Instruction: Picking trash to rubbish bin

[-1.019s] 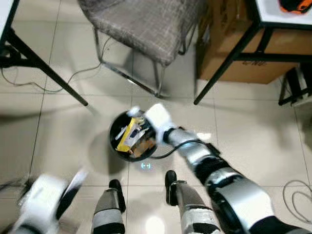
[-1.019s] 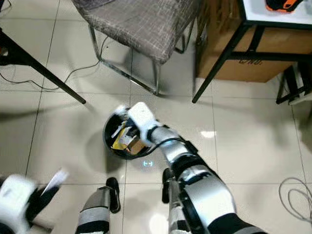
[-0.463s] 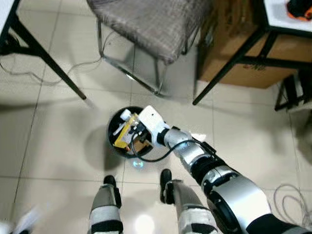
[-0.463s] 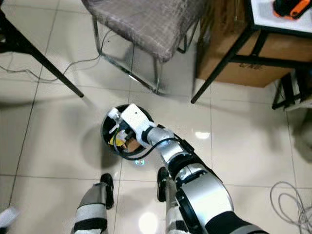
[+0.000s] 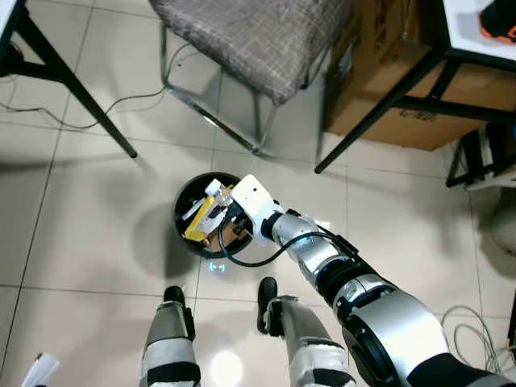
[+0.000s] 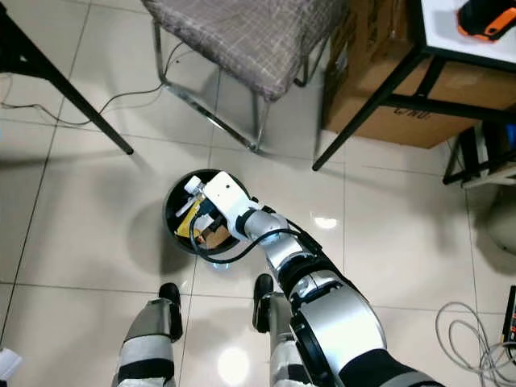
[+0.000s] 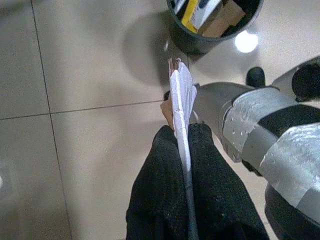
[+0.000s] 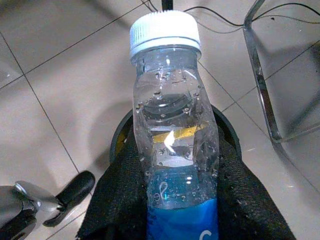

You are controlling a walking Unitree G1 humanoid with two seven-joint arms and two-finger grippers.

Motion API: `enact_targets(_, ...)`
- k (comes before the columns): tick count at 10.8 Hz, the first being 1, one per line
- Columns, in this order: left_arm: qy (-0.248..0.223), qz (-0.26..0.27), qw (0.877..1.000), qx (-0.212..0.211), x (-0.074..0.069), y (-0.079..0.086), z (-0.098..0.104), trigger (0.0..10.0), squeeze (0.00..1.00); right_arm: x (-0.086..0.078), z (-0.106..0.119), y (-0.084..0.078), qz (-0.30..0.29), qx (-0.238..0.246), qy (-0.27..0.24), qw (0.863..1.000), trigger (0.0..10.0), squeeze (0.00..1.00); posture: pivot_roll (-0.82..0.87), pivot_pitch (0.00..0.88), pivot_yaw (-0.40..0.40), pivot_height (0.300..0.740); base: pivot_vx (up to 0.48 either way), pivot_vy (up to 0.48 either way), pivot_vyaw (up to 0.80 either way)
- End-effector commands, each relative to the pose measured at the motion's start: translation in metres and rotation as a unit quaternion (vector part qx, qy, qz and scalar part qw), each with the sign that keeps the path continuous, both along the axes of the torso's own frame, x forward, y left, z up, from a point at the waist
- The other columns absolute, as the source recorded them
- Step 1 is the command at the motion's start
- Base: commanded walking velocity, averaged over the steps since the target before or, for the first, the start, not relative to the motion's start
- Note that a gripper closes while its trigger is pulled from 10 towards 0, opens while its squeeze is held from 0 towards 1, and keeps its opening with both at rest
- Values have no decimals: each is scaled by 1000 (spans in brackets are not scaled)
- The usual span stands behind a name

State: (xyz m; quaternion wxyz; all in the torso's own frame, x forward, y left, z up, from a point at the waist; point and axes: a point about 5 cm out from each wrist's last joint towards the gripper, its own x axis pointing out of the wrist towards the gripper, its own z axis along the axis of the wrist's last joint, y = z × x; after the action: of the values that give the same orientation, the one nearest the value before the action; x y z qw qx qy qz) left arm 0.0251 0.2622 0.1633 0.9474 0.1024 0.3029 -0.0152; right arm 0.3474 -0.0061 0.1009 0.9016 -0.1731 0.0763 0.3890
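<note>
Holding bottle [image 8: 172,125] over bin [image 5: 182,211], right end effector [image 5: 219,211] poised to drop | left end effector [image 7: 181,150], beside bin, pinches paper [image 7: 181,107]

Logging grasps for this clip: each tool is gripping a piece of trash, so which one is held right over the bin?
The clear plastic bottle in the right tool, above the black bin. The folded white paper in the left tool is off to the side.
</note>
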Motion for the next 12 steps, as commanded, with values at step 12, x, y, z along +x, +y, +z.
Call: enact_targets(12,-109,-45,991,-64,81,-49,-65,10000,0,2,5,0,1,38,6,999,10000,0,333,465,-200,740,0,0,0)
